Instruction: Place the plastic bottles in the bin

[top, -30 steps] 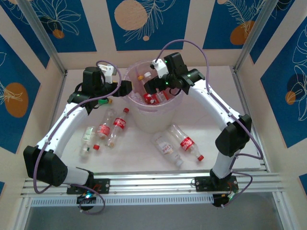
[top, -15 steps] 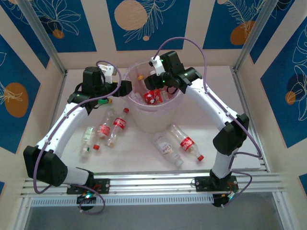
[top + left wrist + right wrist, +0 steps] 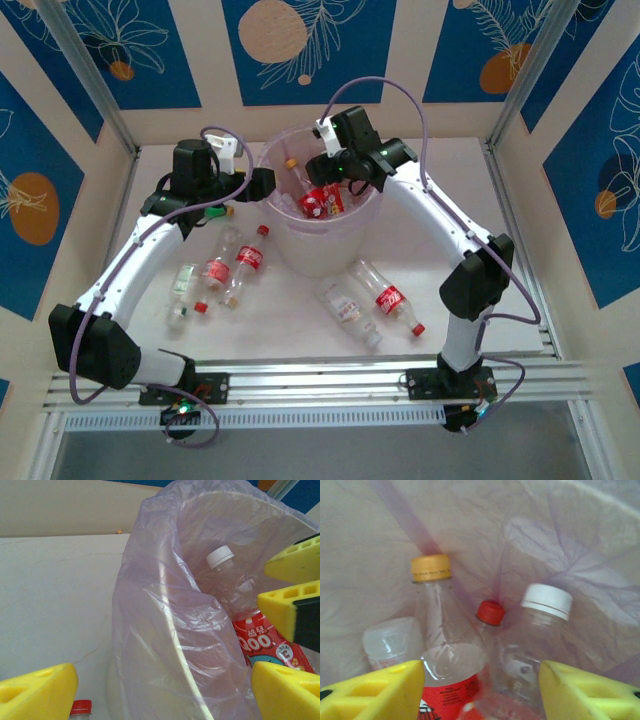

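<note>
1. On a red label (image 3: 265, 645) inside the bin (image 3: 280, 515), as seen from the left wrist, "QOO" is printed in white letters. The smaller characters above it cannot be made out.
2. White script is carried on the red-labelled bottle (image 3: 248, 260) lying on the counter (image 3: 300, 335), but it is too small to be read.
3. The right hand (image 3: 480, 695) is held over the bin's inside with its fingers apart and nothing clamped. Just ahead of it stand a yellow-capped bottle (image 3: 445, 630) with a red label, a red-capped bottle (image 3: 490, 612) and a white-capped bottle (image 3: 545, 605), all against the purple liner (image 3: 560, 540).
4. The left hand (image 3: 160, 695) is spread wide and empty. The bin's wall and liner lie between its fingers.
5. The red-labelled bottle on the counter lies behind the left hand, toward the arm bases. A second labelled bottle (image 3: 388, 296) lies well apart from the right hand, on the bin's near side.
</note>
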